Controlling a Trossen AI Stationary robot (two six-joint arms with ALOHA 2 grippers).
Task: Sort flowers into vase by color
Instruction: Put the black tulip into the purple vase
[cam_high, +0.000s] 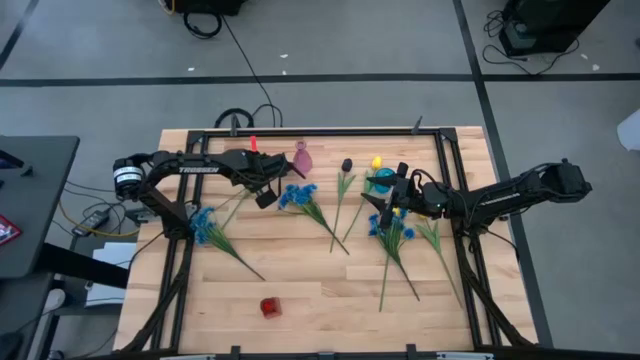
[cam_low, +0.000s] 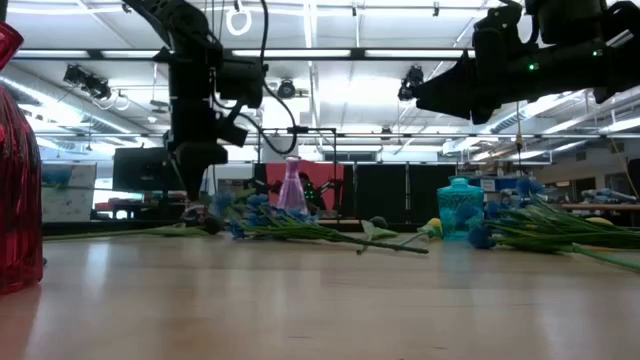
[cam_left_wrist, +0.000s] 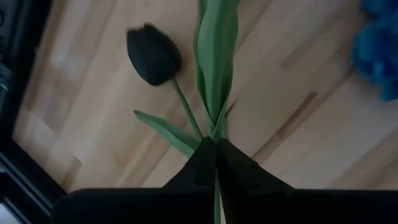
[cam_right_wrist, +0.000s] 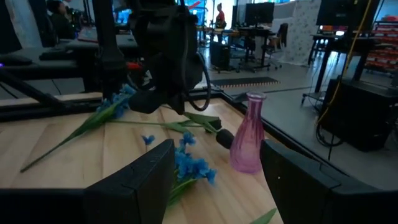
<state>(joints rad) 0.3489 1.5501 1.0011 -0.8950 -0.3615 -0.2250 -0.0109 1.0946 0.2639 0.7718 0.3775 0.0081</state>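
Observation:
My left gripper is shut on a dark tulip with green leaves, just left of the pink vase. From the right wrist view, its blossom hangs beside that vase. Blue flower bunches lie flat on the table near my left gripper. Another dark tulip and a yellow tulip lie by the teal vase. My right gripper stands open and level beside the teal vase, nothing between its fingers. My left gripper pinches the dark tulip's stem between its two fingertips, where the leaves branch off a short way below the blossom. The fingers slant down from above and lie across the stem. The blossom end is off the table; whether the stem's tail rests I cannot tell.
A small red vase stands near the table's front edge. More blue flowers and green stems lie under and in front of my right gripper. A black frame rail runs along the table's far edge.

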